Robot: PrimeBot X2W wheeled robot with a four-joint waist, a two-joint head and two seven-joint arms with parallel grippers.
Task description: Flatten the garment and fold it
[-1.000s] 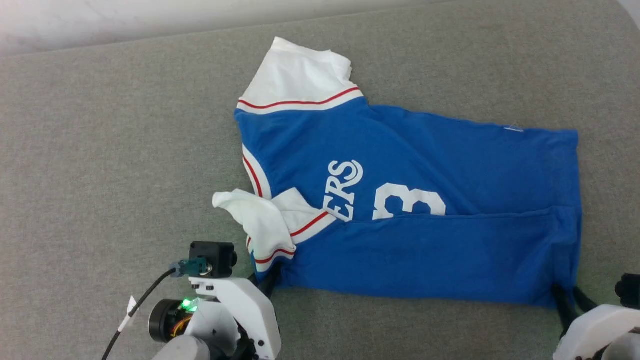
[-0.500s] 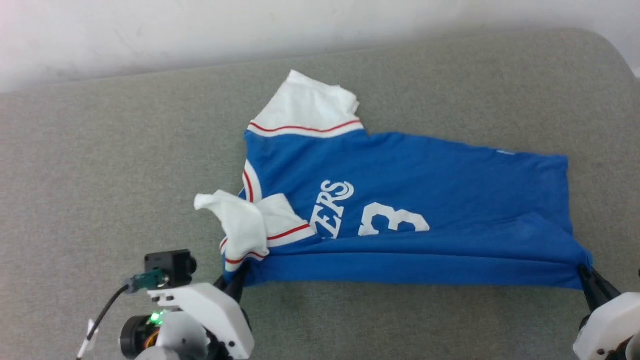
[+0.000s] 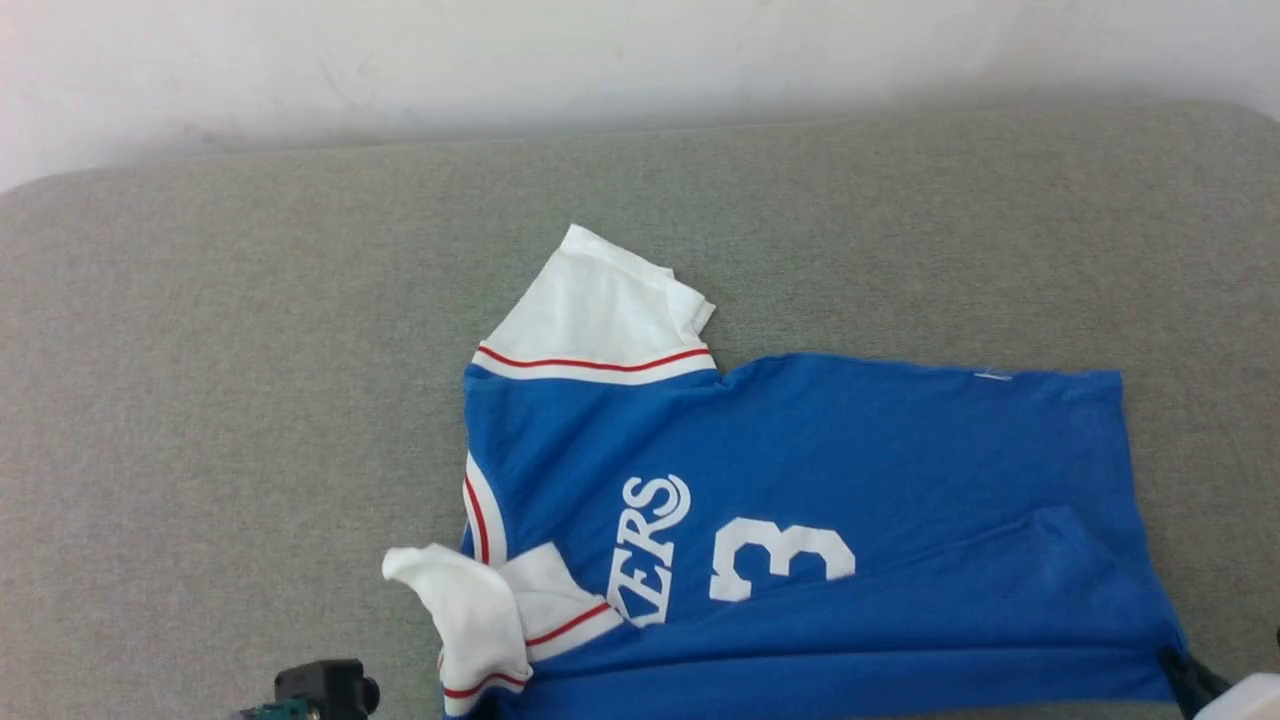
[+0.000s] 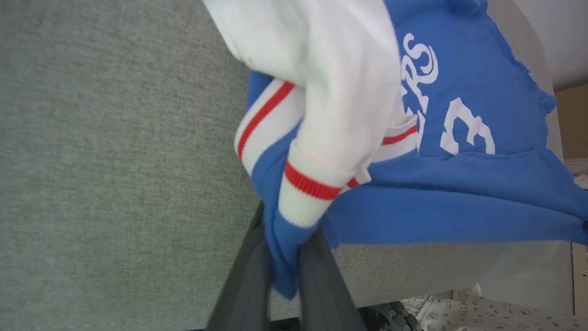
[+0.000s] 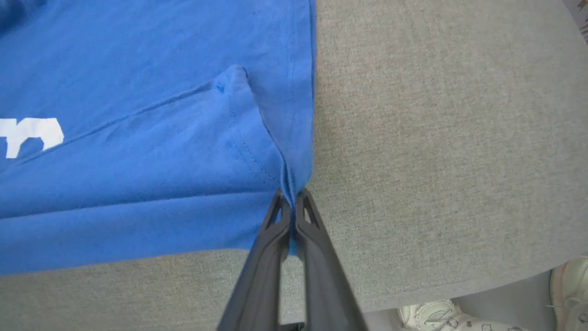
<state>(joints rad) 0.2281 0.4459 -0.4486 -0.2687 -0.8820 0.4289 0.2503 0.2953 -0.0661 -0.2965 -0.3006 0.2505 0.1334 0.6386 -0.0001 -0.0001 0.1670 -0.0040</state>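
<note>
One blue garment [image 3: 850,470] is lying on the near half of the grey table [image 3: 250,400], collar end to robot's L, hem to its R, w/ white "ERS" and "3" showing above a lengthwise fold running along the near side. Far sleeve [image 3: 600,310], white w/ red trim, is lying flat; near sleeve [image 3: 465,620] is bunching up and curling over by the collar. L tool [image 4: 287,230] is pinching blue cloth just below a striped cuff, fingers nearly together on it. R tool [image 5: 290,195] is clamping the near hem corner, jaws closed tight on the fabric, near the table's front edge. Pale wall [image 3: 600,60] is running behind the table; a pale shoe [image 5: 569,285] is showing below that edge.
</note>
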